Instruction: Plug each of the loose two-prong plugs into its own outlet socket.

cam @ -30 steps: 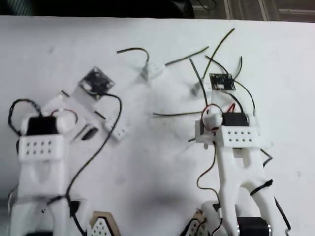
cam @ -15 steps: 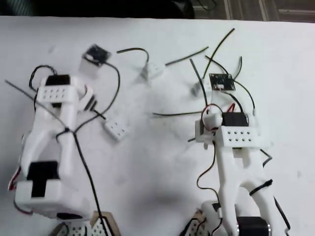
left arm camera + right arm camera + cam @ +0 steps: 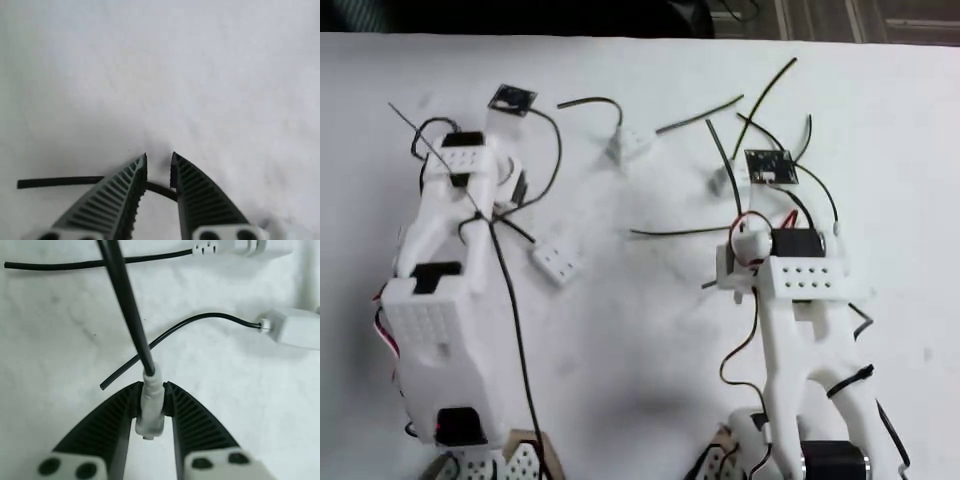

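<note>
White plug (image 3: 150, 412) sits pinched between the ribbed fingers (image 3: 195, 425) of my right gripper (image 3: 152, 387), and its black cord (image 3: 125, 305) runs out past the tips and over the table (image 3: 60, 340). Near it lies a second plug (image 3: 295, 327) with a thin wire (image 3: 190, 322) curling from it. Farther off is a third plug (image 3: 240, 246) trailing a straight lead (image 3: 90, 262). My left gripper (image 3: 159, 160) hangs close above the table, its fingers (image 3: 125, 195) a narrow gap apart and gripping nothing; a black strand (image 3: 60, 182) crosses beneath that gap. From above, my left arm (image 3: 445, 290) stretches toward the far left of the table and my right arm (image 3: 800, 290) stands right of the middle. The socket block (image 3: 557, 262) lies between them, nearer the left arm and well apart from the right.
</note>
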`<action>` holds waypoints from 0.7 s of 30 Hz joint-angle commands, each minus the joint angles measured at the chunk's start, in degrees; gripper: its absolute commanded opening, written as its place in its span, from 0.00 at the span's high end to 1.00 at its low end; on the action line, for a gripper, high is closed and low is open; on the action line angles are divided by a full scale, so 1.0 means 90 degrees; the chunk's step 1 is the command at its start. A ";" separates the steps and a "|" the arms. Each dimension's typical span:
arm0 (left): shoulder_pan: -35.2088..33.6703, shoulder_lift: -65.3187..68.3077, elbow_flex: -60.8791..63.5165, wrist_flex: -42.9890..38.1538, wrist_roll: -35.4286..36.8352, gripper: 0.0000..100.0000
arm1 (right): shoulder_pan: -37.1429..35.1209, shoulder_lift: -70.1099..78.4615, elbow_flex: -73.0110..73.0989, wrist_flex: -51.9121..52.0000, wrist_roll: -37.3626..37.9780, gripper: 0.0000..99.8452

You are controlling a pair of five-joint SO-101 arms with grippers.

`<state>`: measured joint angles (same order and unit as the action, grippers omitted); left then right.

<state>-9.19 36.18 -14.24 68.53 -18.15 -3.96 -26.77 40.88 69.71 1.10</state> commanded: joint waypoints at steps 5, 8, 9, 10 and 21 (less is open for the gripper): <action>-0.0142 0.0523 -0.1289 0.2335 0.0010 0.90 | -0.0073 -0.0190 -0.0020 -0.0083 0.0000 0.98; -0.0103 0.0611 -0.1348 0.3184 0.0010 0.90 | -0.0073 -0.0190 -0.0020 -0.0083 0.0000 0.98; -0.0103 0.0611 -0.1319 0.3380 0.0010 0.90 | -0.0073 -0.0190 -0.0020 -0.0073 0.0000 0.98; -0.0103 0.0611 -0.1309 0.3546 0.0010 0.90 | -0.0073 -0.0190 -0.0020 -0.0073 0.0000 0.98; -0.0112 0.0611 0.0166 0.3712 0.0010 0.90 | -0.0073 -0.0190 -0.0020 -0.0044 0.0000 0.98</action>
<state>-10.33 42.24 -15.38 101.14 -17.98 -4.04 -26.77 40.88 69.71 1.10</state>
